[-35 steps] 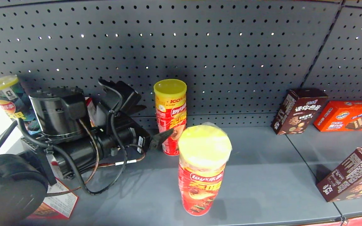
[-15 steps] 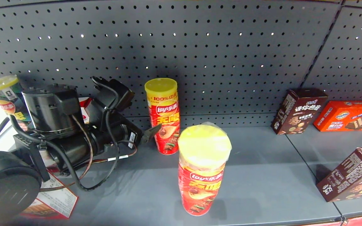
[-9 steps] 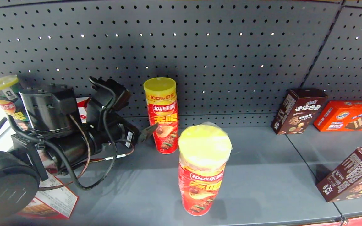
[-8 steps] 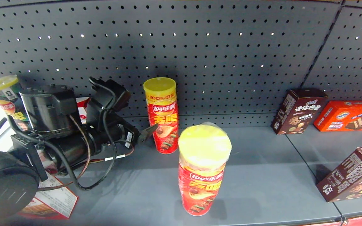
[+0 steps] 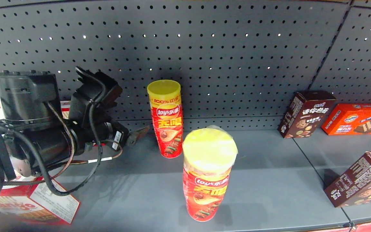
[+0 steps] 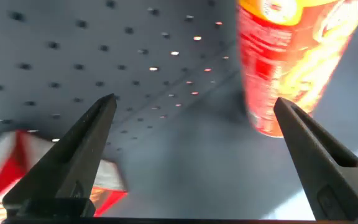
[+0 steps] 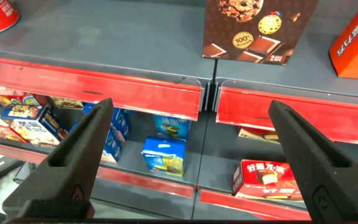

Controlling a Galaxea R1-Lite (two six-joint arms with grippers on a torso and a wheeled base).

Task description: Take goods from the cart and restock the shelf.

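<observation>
Two red chip cans with yellow lids stand upright on the grey shelf (image 5: 269,180). The back can (image 5: 166,122) is close to the pegboard wall; the front can (image 5: 208,175) stands nearer the shelf's edge, wrapped in clear film. My left gripper (image 5: 137,131) is open, just left of the back can and clear of it. In the left wrist view the left gripper (image 6: 194,102) holds nothing, and the back can (image 6: 291,56) lies ahead, off to one side of the gap. My right gripper (image 7: 191,106) is open and holds nothing, in front of lower shelves.
A brown box (image 5: 304,112) and an orange box (image 5: 356,117) stand at the back right, and a tilted brown box (image 5: 359,178) leans at the front right. A red and white box (image 5: 37,206) lies under my left arm. Red price rails (image 7: 135,84) edge the lower shelves.
The back can shifted a little to the left with my left gripper at it. The gripper then drew back to the left, leaving the can standing free.
</observation>
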